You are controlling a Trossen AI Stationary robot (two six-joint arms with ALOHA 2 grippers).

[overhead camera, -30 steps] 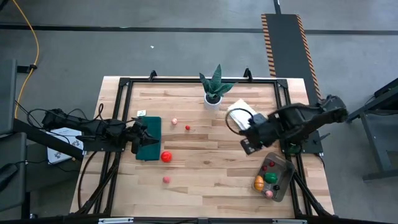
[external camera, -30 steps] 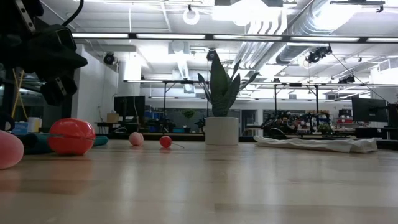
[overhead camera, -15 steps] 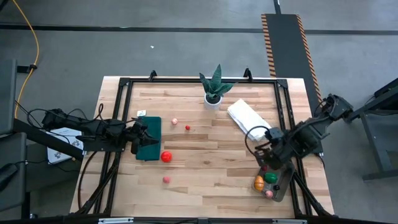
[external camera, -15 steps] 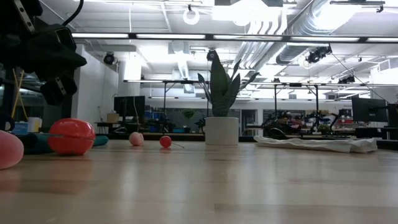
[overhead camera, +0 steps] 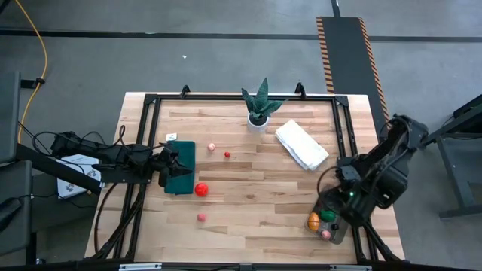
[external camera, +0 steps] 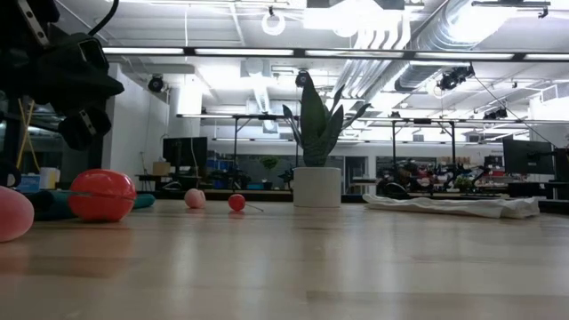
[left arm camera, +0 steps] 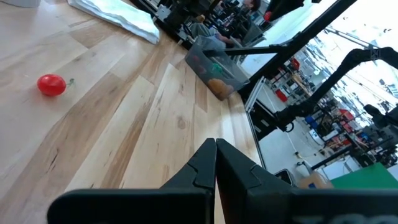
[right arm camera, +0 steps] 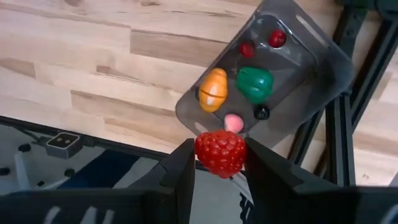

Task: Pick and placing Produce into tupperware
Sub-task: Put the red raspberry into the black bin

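From overhead, the right gripper [overhead camera: 348, 197] was just a dark lump over the tupperware [overhead camera: 340, 226], covering its far end, so you couldn't see its fingers or the red berry [right arm camera: 220, 152] that showed in the right wrist view. In the low view a pink ball [external camera: 11, 213] was chopped off by the left edge, the tupperware wasn't in shot at all, and the left gripper [external camera: 82, 120] was cut off at the top corner. In the left wrist view the stuff in the tupperware [left arm camera: 214, 64] was too small and blurry to tell apart.
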